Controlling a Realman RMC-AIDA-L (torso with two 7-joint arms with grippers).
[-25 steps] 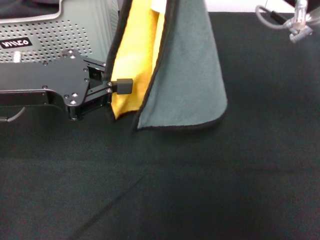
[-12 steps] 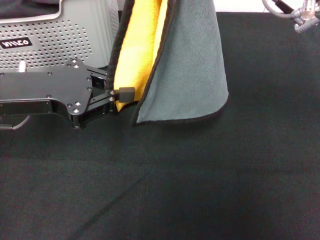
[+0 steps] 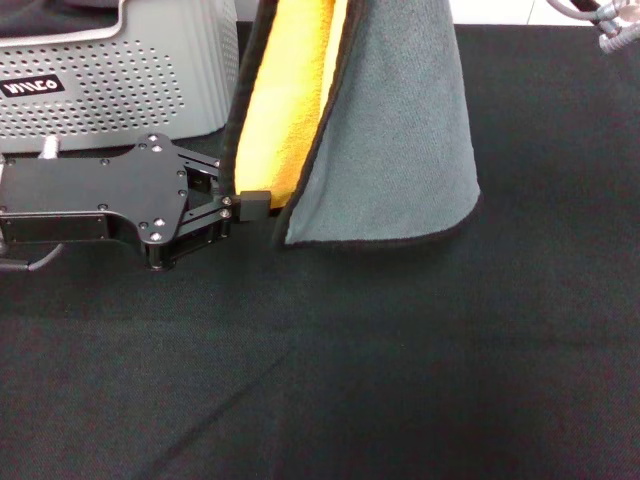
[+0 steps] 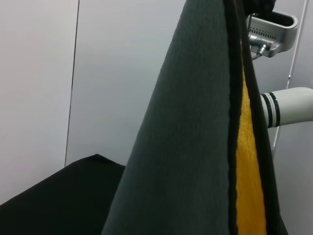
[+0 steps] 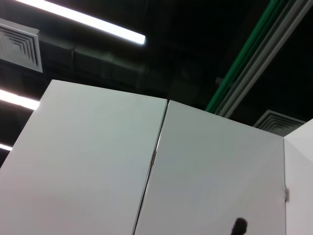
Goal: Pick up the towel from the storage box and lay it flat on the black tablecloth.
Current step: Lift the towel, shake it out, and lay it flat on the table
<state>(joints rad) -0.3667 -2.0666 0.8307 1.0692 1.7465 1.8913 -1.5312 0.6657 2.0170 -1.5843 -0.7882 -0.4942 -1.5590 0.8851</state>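
Note:
The towel (image 3: 390, 150) hangs upright over the black tablecloth (image 3: 400, 360), folded, with its grey-green face outward and its yellow-orange face showing on the left. Its top runs out of the head view. In the left wrist view the towel (image 4: 195, 147) hangs from my right gripper (image 4: 257, 7), which is shut on its top. My left gripper (image 3: 243, 184) is shut on the towel's lower left corner. Its near fingertip (image 3: 255, 205) is in front of the yellow face and the other is hidden behind the black edging. The storage box (image 3: 110, 90) stands at the back left.
The box carries a black label (image 3: 30, 87) with white letters. Part of the right arm's cabling (image 3: 612, 30) shows at the back right. The right arm's white link (image 4: 291, 110) shows behind the towel. The right wrist view shows only wall panels and ceiling.
The towel has risen a little and shifted right. My left gripper has come down a little, so its near fingertip now sits at the towel's lower corner instead of higher on the yellow face.

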